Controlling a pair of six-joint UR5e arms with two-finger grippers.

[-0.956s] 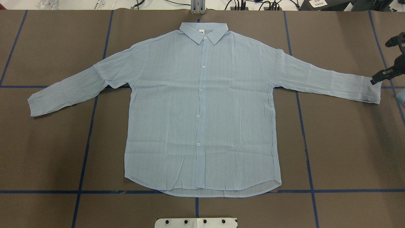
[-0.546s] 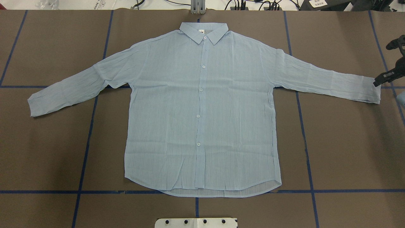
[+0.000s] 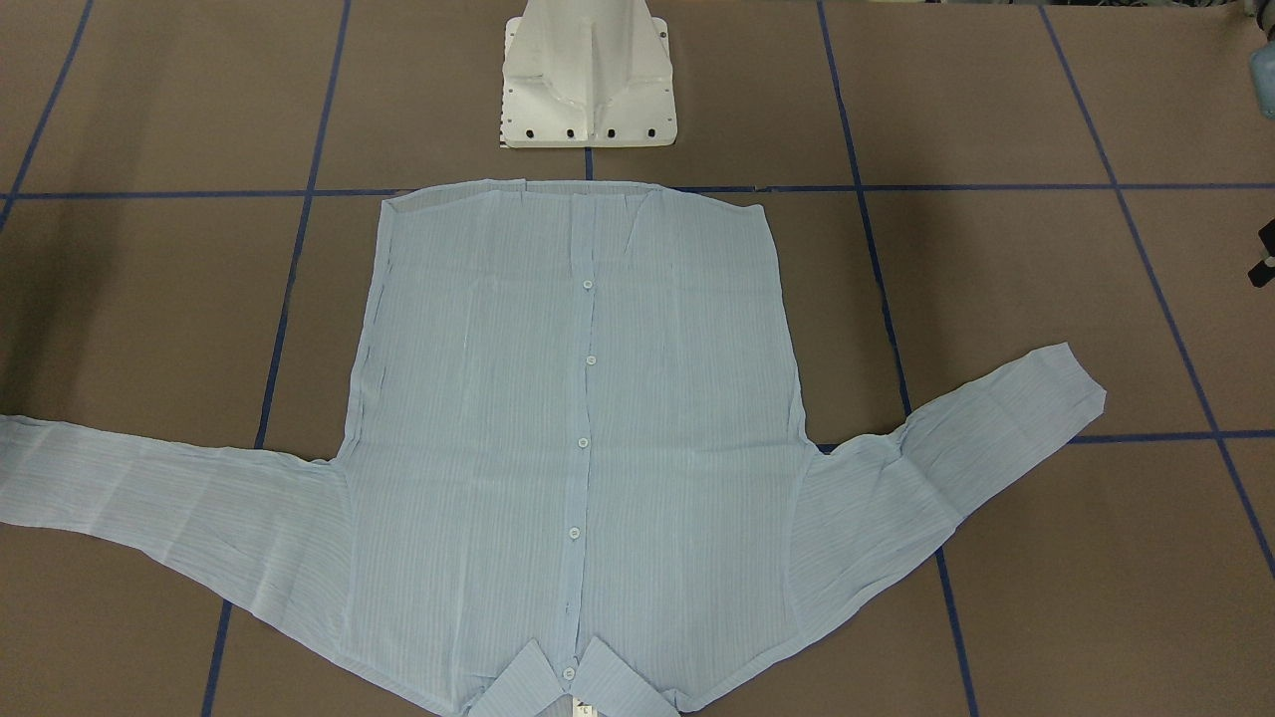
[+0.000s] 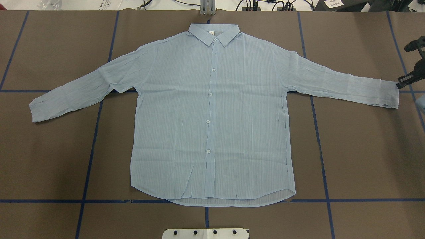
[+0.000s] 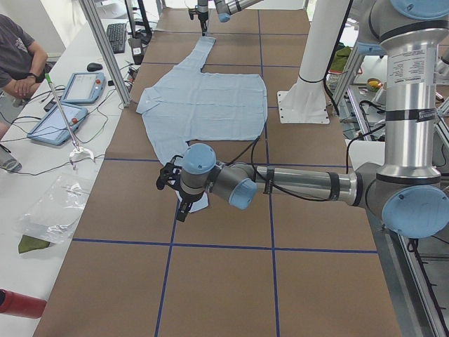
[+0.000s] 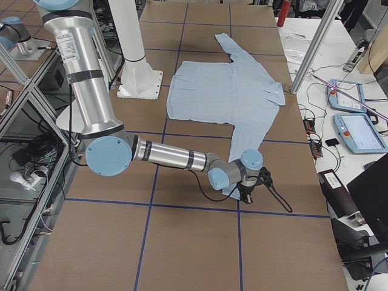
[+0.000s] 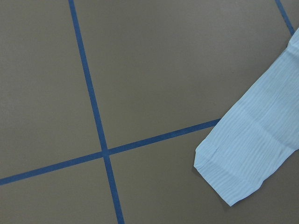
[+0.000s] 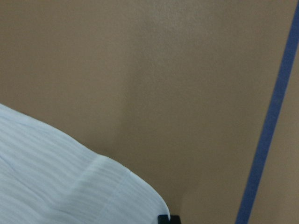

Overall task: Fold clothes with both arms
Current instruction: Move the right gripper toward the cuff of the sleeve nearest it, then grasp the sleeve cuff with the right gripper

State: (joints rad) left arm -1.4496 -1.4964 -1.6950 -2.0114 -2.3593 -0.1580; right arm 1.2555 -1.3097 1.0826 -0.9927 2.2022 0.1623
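The pale-blue striped shirt [image 4: 212, 116] lies flat and face up on the brown table, buttoned, collar at the far edge, both sleeves spread out; it also shows in the front view [image 3: 578, 418]. My right gripper [image 4: 405, 81] is at table level, closing on the right cuff's edge, at the view's right edge. The right wrist view shows that cuff [image 8: 70, 186] and one black fingertip [image 8: 168, 218]. My left gripper [image 5: 181, 207] hovers by the left cuff [image 7: 243, 163], above the table, holding nothing I can see. I cannot tell whether my left gripper is open or shut; my right gripper is nearly shut.
The white pedestal base [image 3: 588, 80] stands at the near edge by the shirt hem. Blue tape lines [image 4: 93, 142] cross the brown table. An operator [image 5: 21, 56] and teach pendants [image 5: 70, 105] are on the far side.
My right gripper has drifted right, from over the right cuff to its outer edge. The shirt has not moved.
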